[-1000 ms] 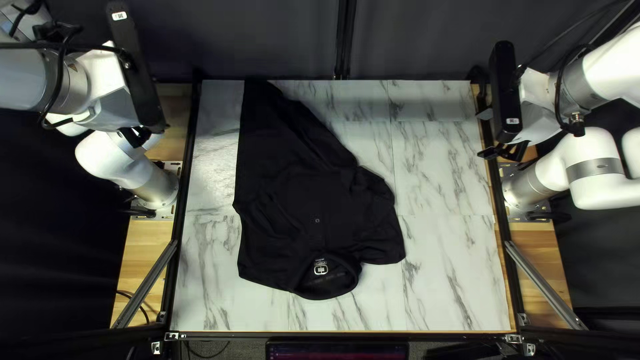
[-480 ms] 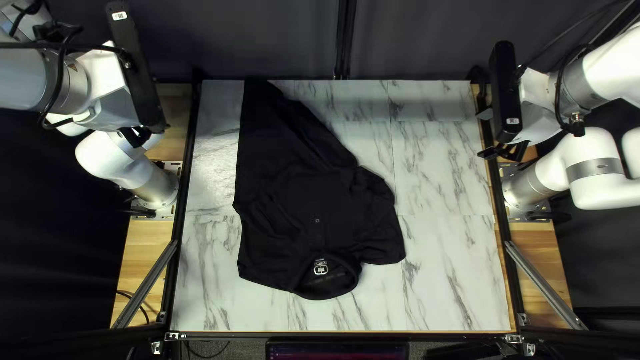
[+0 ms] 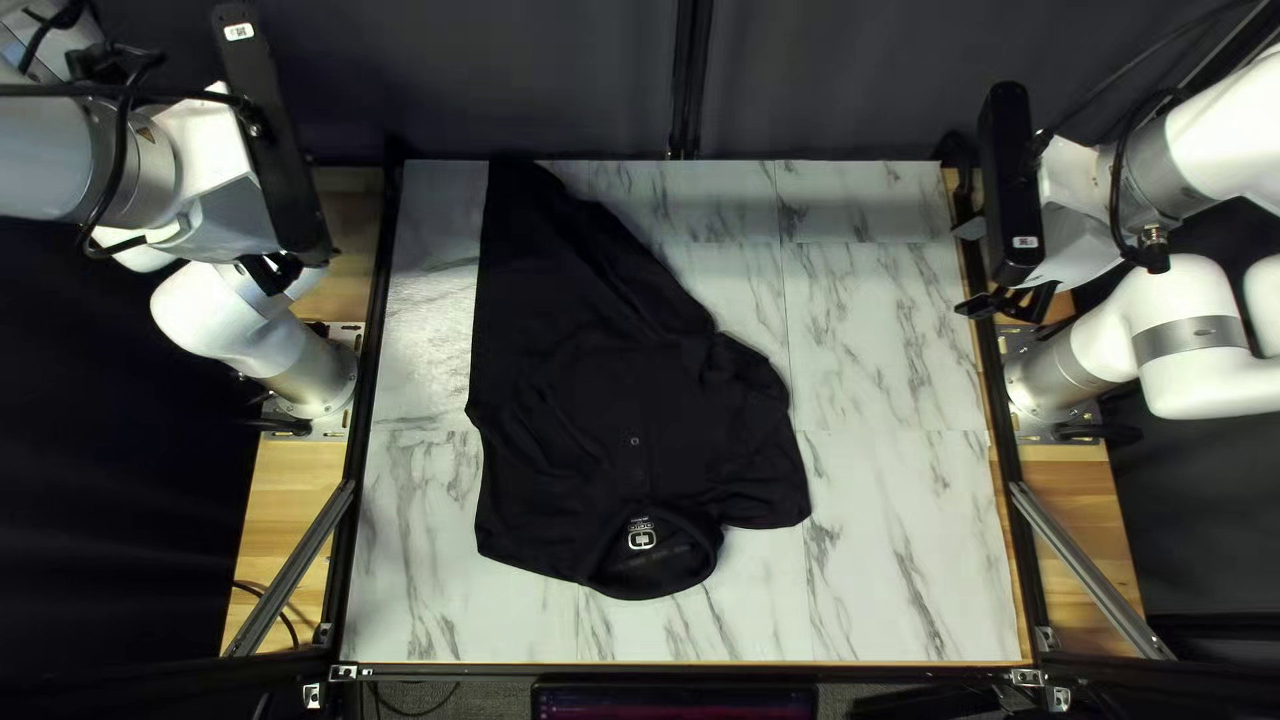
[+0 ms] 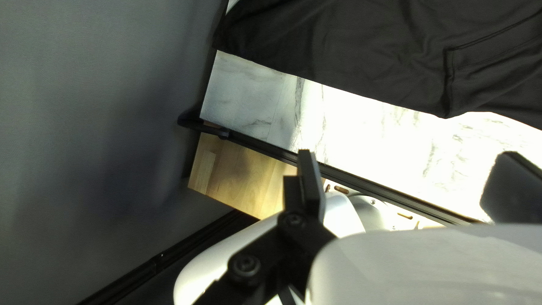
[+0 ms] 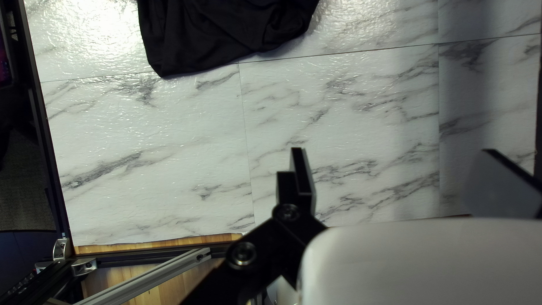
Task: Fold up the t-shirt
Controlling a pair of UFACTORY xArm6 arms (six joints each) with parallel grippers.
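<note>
Top left view: the black shirt (image 3: 600, 414) lies wrinkled on the marbled table (image 3: 894, 347), left of centre, its collar (image 3: 654, 567) toward the near edge and a long dark part reaching the far edge, before the curtain (image 3: 534, 80). The left gripper (image 3: 275, 275) and right gripper (image 3: 963, 270) hang at opposite side edges, clear of the cloth; each has its jaws spread wide, nothing between them. Left wrist view: a black rail (image 4: 265, 148) crosses between gripper and shirt, beside a wooden board (image 4: 237, 169). Right wrist view: bare marble separates gripper and shirt; a metal strut (image 5: 152, 279) slants beside the table corner.
</note>
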